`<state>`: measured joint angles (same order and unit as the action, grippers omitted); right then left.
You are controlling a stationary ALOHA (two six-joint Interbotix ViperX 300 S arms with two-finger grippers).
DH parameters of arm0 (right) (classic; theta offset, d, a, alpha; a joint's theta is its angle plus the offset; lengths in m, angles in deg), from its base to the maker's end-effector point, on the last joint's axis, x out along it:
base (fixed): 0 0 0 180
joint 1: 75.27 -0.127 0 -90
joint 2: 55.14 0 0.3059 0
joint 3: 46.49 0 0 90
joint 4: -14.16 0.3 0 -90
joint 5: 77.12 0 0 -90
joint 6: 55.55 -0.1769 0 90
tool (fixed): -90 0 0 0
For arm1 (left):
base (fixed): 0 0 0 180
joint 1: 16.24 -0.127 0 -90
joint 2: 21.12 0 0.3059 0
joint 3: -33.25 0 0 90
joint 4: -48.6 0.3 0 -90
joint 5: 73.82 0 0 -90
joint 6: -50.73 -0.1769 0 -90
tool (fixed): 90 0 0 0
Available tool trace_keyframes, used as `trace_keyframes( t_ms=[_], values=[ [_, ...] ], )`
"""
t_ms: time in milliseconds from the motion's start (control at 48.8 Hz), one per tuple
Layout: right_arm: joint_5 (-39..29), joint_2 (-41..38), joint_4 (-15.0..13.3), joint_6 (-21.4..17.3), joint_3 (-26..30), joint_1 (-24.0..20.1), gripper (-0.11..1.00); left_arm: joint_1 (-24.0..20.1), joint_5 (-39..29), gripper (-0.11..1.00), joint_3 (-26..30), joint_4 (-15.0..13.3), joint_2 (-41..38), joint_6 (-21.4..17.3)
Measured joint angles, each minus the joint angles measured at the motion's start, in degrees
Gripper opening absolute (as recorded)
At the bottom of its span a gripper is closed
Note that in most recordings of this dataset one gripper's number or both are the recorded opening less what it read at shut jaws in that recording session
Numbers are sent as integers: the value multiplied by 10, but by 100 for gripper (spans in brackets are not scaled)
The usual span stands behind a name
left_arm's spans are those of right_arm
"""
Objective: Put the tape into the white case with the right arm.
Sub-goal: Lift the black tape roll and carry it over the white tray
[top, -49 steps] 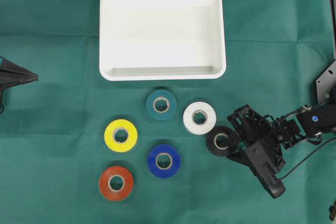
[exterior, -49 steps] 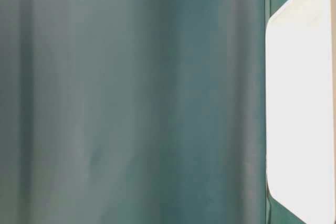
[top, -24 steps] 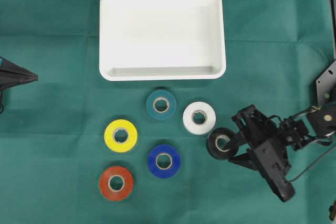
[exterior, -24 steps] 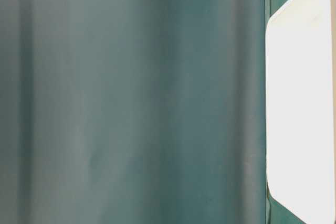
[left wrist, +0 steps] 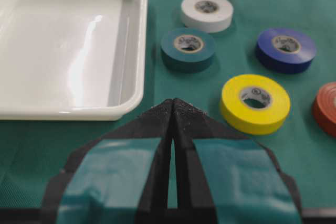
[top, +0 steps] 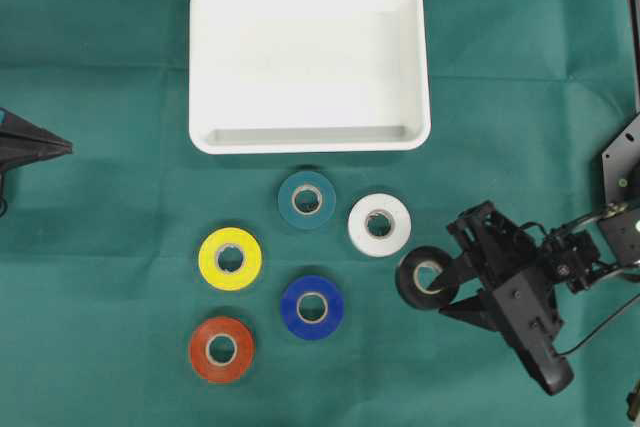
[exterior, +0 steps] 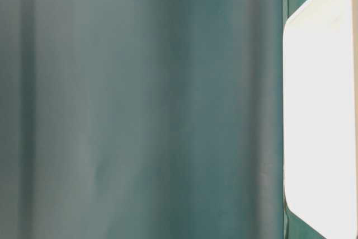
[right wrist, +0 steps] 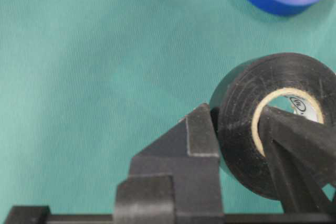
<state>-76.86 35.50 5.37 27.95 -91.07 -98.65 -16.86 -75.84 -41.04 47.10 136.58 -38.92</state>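
Overhead view: right tool [top: 437, 285] was clamped on the black tape roll [top: 421, 278], one finger through the roll's core and the other against its outer wall. The right wrist view confirmed this: roll [right wrist: 273, 145] tilted on edge, one finger [right wrist: 294, 145] inside the cardboard core, the other finger [right wrist: 202, 135] pressed on the outside. The roll hung clear of the cloth.

The roll was at the right of the group of tapes, just right of and below the white tape roll [top: 380, 224], well apart from the white case [top: 309, 139]. The case lay at the far side of the green-covered bench [top: 110, 247], with nothing visible in it.

Other rolls lay flat on the cloth: teal tape roll [top: 306, 199] nearest the case, yellow tape roll [top: 230, 258], blue tape roll [top: 312, 306], red tape roll [top: 221, 349].

Left tool [left wrist: 172, 109] was at the left edge of the overhead view, its teal-patched fingers closed tip to tip, holding nothing, clear of all rolls.

Table-level view: blurred green cloth and one side of the case [exterior: 319, 110] only.
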Motion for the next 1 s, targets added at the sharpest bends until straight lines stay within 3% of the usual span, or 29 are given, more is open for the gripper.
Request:
trace_keyframes(
  t_ms=[553,1004],
  values=[
    [10,-133,0,-1,147,20,2,0,2,0,-1,0,1,0],
    [10,-138,0,-3,168,127,2,0,3,0,-1,0,1,0]
  ],
)
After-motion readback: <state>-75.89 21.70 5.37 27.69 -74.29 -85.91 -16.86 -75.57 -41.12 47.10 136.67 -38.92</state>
